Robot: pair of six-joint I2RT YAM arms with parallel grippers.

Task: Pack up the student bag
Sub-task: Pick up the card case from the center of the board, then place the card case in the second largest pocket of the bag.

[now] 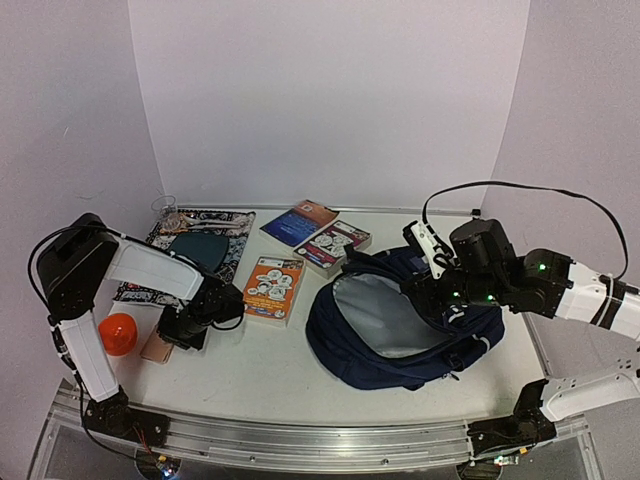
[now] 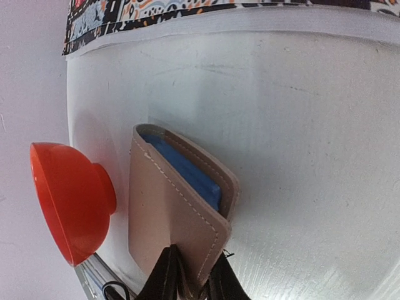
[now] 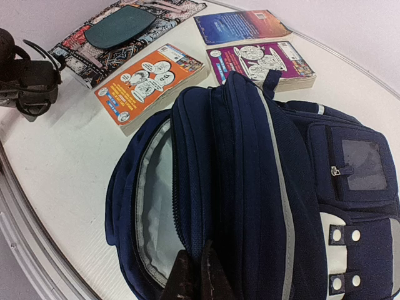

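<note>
The student bag point(image 1: 400, 325), navy with grey-white stripes, lies on the table's right half with its main compartment gaping, showing pale grey lining point(image 3: 153, 206). My right gripper point(image 1: 442, 292) point(image 3: 195, 265) is shut on the fabric rim of that opening beside the zip, holding it up. On the left, my left gripper point(image 1: 180, 332) point(image 2: 194, 269) is shut on the corner of a tan stitched leather case point(image 2: 169, 212) point(image 1: 157, 348) with a blue insert, which rests on the table.
An orange bowl point(image 1: 118, 333) point(image 2: 69, 206) sits against the case's left side. A patterned mat point(image 1: 225, 222) with a teal oval lies at the back left. An orange book point(image 1: 274, 287) lies left of the bag, a blue book point(image 1: 299, 222) and a maroon book point(image 1: 333, 243) behind it to the left.
</note>
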